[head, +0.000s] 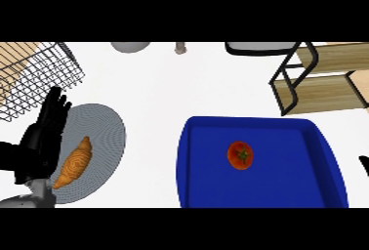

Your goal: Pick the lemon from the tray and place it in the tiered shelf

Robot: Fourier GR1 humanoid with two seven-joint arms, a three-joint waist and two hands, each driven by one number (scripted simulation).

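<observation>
While empty — left robot hand (45, 132), fingers straight — beside plate (101, 141).

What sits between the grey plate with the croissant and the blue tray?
Nothing: in the head view, only a bare strip of white counter separates the round grey plate holding the golden croissant from the blue rectangular tray.
</observation>
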